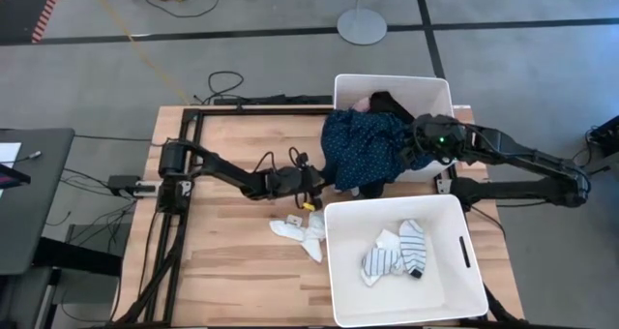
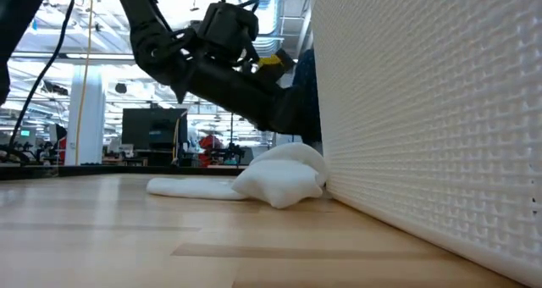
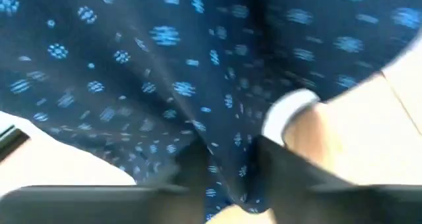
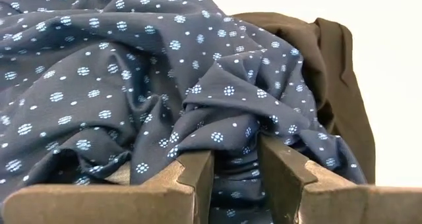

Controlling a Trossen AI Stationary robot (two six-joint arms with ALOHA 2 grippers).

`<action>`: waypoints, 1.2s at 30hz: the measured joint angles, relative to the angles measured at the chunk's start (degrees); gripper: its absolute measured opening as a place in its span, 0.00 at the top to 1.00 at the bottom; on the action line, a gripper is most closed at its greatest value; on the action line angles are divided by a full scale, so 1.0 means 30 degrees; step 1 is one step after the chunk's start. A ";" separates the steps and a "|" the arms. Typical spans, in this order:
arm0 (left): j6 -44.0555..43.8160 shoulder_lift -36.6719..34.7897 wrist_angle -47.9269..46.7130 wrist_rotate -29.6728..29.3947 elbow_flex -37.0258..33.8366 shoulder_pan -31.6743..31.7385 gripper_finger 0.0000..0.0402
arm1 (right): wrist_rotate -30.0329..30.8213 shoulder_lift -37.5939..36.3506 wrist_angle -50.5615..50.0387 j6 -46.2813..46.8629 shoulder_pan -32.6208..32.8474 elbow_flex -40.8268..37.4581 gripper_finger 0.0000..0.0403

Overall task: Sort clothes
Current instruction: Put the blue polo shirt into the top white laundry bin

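Observation:
A navy dotted garment (image 1: 363, 147) hangs over the left rim of the far white bin (image 1: 387, 77), its lower edge down at the table. My left gripper (image 1: 327, 179) reaches level to that lower edge and is closing on it. My right gripper (image 1: 418, 145) is part open around the same garment over the bin. A black garment (image 1: 392, 102) and a bit of pink cloth (image 1: 360, 104) lie in the far bin. White socks (image 1: 298, 232) lie flat on the table beside the near white bin (image 1: 329, 261). That bin holds white and striped socks (image 1: 397, 252). My left gripper has a fold of the navy dotted garment's lower part (image 3: 227, 174) between its two closing fingers (image 3: 287, 165). They come nearly level from the table's left side. One layer or several, I cannot tell. My right gripper has a bunched fold of the navy dotted garment (image 4: 234, 145) between its two part-open fingers (image 4: 198, 168), slanting down from the table's right side. Several creases gather at the fingers. The cloth spreads slack beyond them over the black garment (image 4: 330, 72).
The near bin's wall (image 2: 423, 110) stands right against the white socks (image 2: 271, 178) on the table. Cables (image 1: 280, 160) lie on the wood by the left arm. The wooden tabletop (image 1: 222, 261) shows bare at the near left.

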 joint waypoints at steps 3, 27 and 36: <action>0.0847 -0.0480 -0.0471 0.0654 -0.0007 -0.0259 0.95 | 0.0002 -0.0020 -0.0007 -0.0007 0.0286 0.0000 0.67; 0.6738 -0.9240 -0.6105 -0.0242 0.1286 -0.1389 1.00 | 0.0067 -0.0167 0.1278 -0.0864 0.2438 0.0000 0.67; 0.7338 -0.7758 -0.7525 0.2341 0.5245 0.0143 1.00 | 0.0578 -0.0557 0.2117 -0.1115 0.2731 -0.0007 0.67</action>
